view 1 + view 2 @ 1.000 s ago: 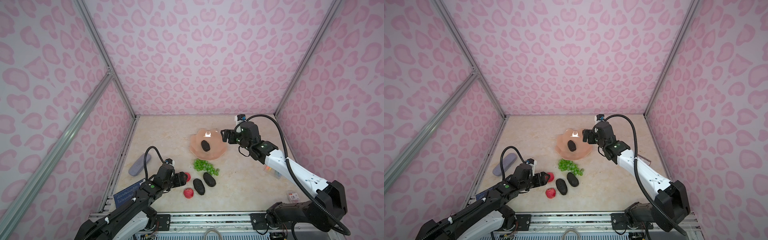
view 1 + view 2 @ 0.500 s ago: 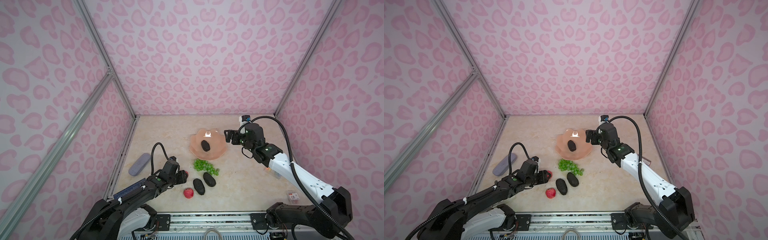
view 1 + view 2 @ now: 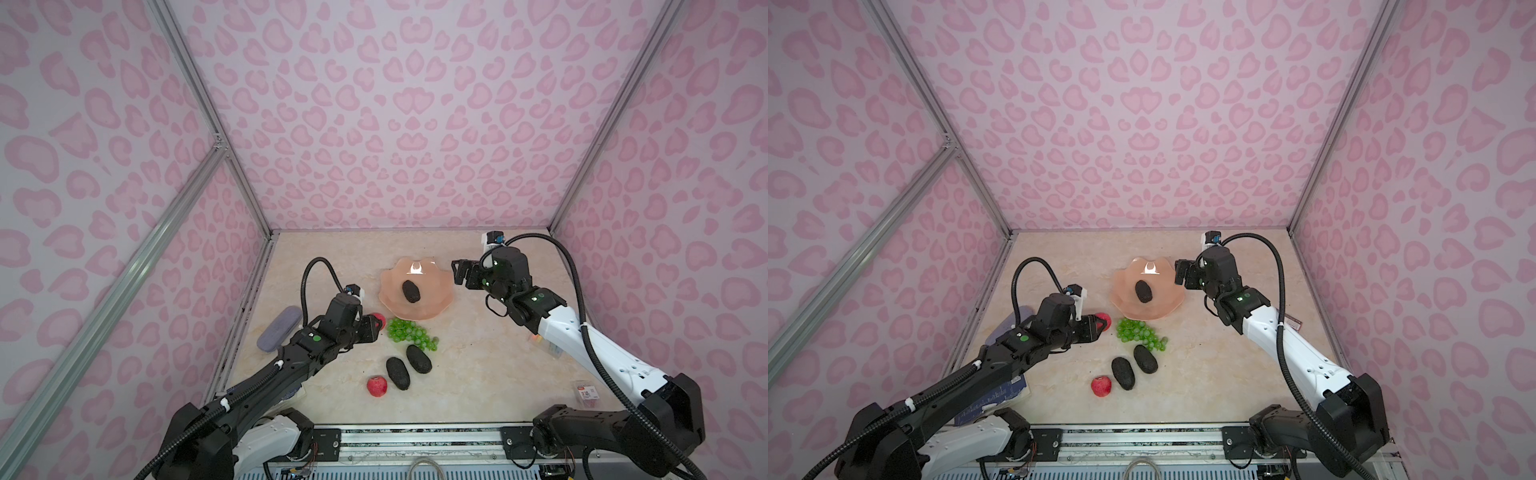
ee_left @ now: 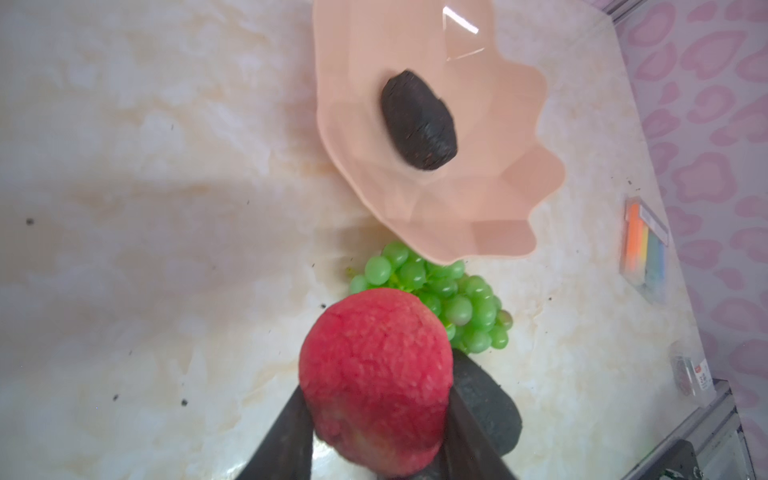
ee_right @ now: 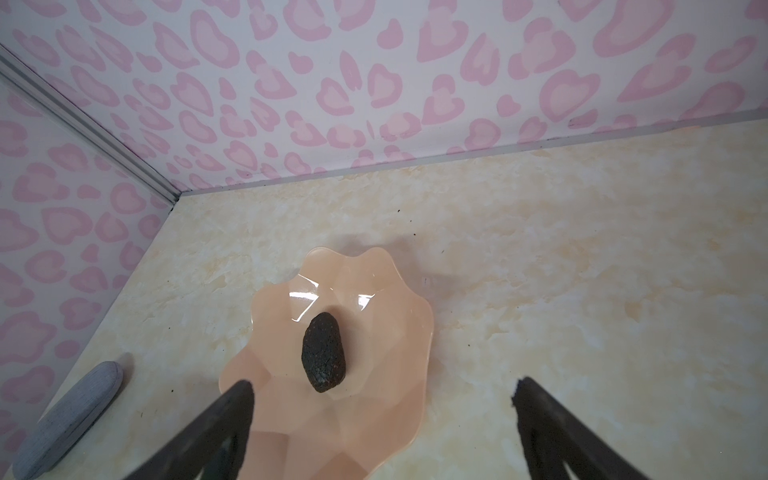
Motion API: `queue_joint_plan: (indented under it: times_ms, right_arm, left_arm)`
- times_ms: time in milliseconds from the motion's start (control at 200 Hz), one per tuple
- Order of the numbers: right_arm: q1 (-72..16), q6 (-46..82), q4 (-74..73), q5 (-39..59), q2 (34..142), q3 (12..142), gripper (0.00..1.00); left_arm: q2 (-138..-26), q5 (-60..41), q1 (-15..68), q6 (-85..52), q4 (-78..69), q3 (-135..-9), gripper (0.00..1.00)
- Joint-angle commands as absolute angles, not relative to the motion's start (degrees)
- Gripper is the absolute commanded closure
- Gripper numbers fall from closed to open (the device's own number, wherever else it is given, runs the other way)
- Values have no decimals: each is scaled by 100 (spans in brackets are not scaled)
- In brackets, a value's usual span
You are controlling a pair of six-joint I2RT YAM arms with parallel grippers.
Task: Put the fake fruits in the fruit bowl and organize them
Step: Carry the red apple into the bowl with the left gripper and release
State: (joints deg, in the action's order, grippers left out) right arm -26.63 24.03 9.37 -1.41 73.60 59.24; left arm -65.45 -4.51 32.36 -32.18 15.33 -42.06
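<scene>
My left gripper (image 3: 373, 325) is shut on a red apple (image 3: 378, 320) (image 4: 376, 374), held just left of the green grapes (image 3: 409, 334) (image 4: 457, 299) and short of the fruit bowl (image 3: 434, 301) (image 4: 478, 199). The peach-pink bowl holds one dark avocado (image 3: 410, 291) (image 5: 323, 357). On the table in front lie two more avocados (image 3: 397, 373) (image 3: 418, 358) and a second red apple (image 3: 377, 386). At the bowl's right rim my right gripper (image 3: 458, 272) (image 5: 382, 386) hovers open and empty.
A lilac oblong case (image 3: 279, 328) (image 5: 70, 411) lies by the left wall. A rainbow-striped packet (image 4: 644, 249) and a small clear packet (image 3: 586, 390) sit near the right wall. A blue booklet (image 3: 1000, 395) lies under the left arm. Patterned walls close three sides.
My left gripper has shut on the apple and carried it away from the front edge toward the bowl. The right gripper has barely moved, still at the bowl's right rim.
</scene>
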Motion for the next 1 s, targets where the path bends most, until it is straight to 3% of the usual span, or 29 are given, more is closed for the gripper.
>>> queue_joint_plan:
  times_ms: [0, 450, 715, 995]
  right_arm:
    - [-2660, 2454, 968, -88, 7322, 5871, 3]
    - [-2574, 2451, 1327, -132, 6844, 5551, 3]
    - [-2412, 2371, 1424, -124, 6732, 5503, 3]
    - [-2312, 2342, 1411, -62, 6766, 5489, 3]
  left_arm:
    - [-7081, -406, 3243, -2646, 1872, -4920, 59]
    - [-10296, 31, 3384, -1991, 2608, -7544, 58]
    - [-11006, 303, 3444, -1986, 2908, -8088, 53]
    - [-10792, 308, 3454, -1973, 2970, -8196, 43]
